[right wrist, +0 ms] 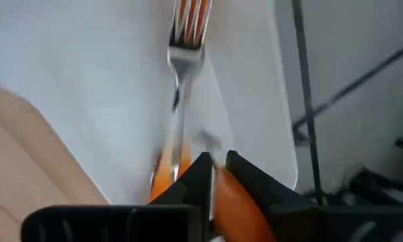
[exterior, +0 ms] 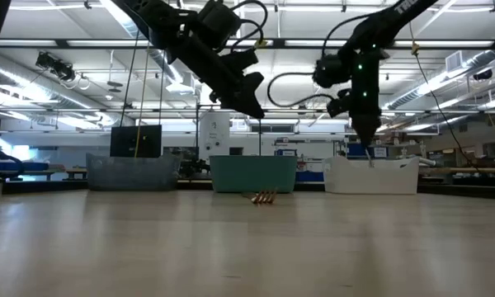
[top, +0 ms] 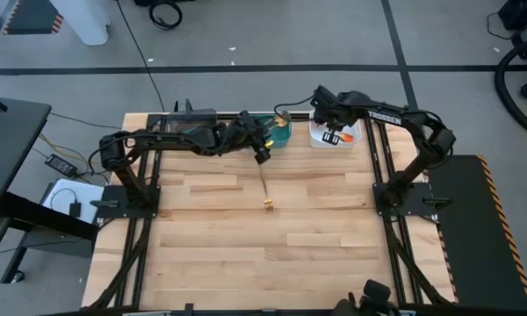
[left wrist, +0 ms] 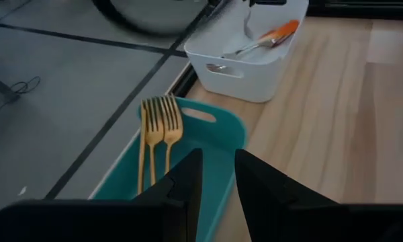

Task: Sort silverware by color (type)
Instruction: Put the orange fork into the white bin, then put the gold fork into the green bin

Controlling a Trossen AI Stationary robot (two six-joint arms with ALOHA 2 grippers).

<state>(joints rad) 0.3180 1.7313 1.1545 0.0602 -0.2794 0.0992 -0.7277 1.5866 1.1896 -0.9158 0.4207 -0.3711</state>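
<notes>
The left tool (top: 263, 151) hangs above the wooden desk (top: 316, 246), just in front of the teal bin (left wrist: 221, 134), and its two dark fingers (left wrist: 181, 185) stand a little apart with nothing between them. Inside the teal bin three gold utensils (left wrist: 160, 128) lie side by side, their heads near the bin's end wall. One more gold fork (top: 266, 191) lies alone on the desk, in front of the teal bin and near the middle of the desk, with its head toward the front edge. The right tool (top: 335, 133) is over the white bin (top: 320, 139), which stands just beside the teal one at the far edge of the desk. In the right wrist view its fingers (right wrist: 252, 178) are closed on the orange handle of a silver-headed fork (right wrist: 181, 60), which points down into the white bin. Another orange-handled utensil (left wrist: 269, 39) lies in that bin. In the low view a grey bin (exterior: 132, 172) stands on the other side of the teal bin.
</notes>
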